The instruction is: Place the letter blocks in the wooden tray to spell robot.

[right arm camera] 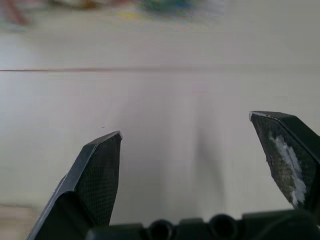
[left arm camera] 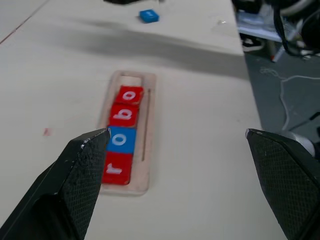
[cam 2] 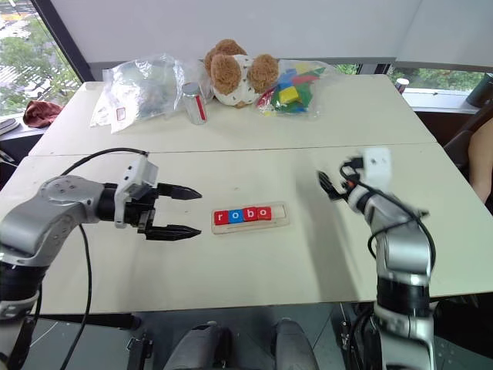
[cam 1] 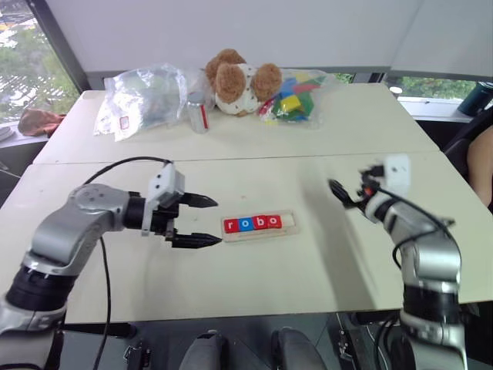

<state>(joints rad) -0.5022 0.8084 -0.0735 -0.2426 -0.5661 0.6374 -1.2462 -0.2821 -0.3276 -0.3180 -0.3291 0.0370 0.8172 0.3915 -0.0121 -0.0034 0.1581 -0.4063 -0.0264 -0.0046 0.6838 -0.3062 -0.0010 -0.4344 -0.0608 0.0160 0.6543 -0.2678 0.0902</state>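
The wooden tray (cam 1: 291, 229) lies mid-table, holding a row of letter blocks (cam 1: 252, 223): red r, blue o, red b, red o. The right end of its slot is bare. My left gripper (cam 1: 218, 221) hovers open just left of the tray, pointing at it, with nothing between its fingers; in its wrist view the gripper (left arm camera: 176, 132) frames the tray (left arm camera: 147, 165). A loose blue tile (left arm camera: 148, 15) lies on the table beyond the tray's far end, its letter unreadable. My right gripper (cam 1: 344, 196) hangs open and empty over bare table to the right of the tray.
Along the back of the far table sit a teddy bear (cam 1: 235, 77), a clear bag of coloured toy blocks (cam 1: 296, 96), a crumpled plastic bag (cam 1: 146, 96) and a small can (cam 1: 199, 114). A person's arm (cam 1: 483, 173) shows at the right edge.
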